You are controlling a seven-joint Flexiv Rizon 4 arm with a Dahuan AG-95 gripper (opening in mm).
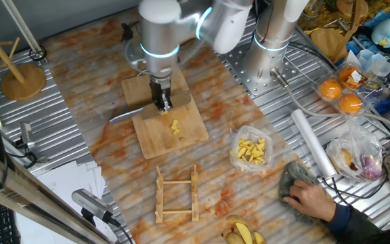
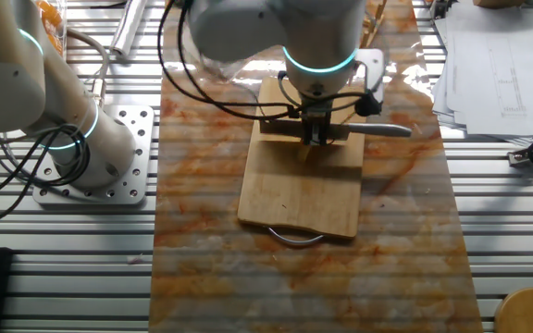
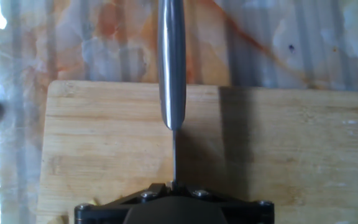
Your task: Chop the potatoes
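Note:
Small yellow potato bits (image 1: 175, 127) lie on the wooden cutting board (image 1: 181, 135), just in front of the knife. My gripper (image 1: 161, 102) points down over the board's far half and is shut on a knife. The knife's silver handle (image 1: 124, 115) sticks out sideways past the board's edge. In the other fixed view the gripper (image 2: 315, 137) stands over the board (image 2: 299, 199) with the handle (image 2: 387, 130) to the right. In the hand view the knife (image 3: 171, 62) runs edge-on up from the gripper (image 3: 174, 185) across the board (image 3: 278, 155). No potato shows clearly there.
A clear plastic tub of yellow pieces (image 1: 251, 150) lies right of the board. A wooden rack (image 1: 177, 194) lies in front. A person's hand (image 1: 310, 196) holds a cloth at the right. Oranges (image 1: 330, 89), a second arm's base (image 1: 269, 47) and a wooden stand (image 1: 23, 80) are around.

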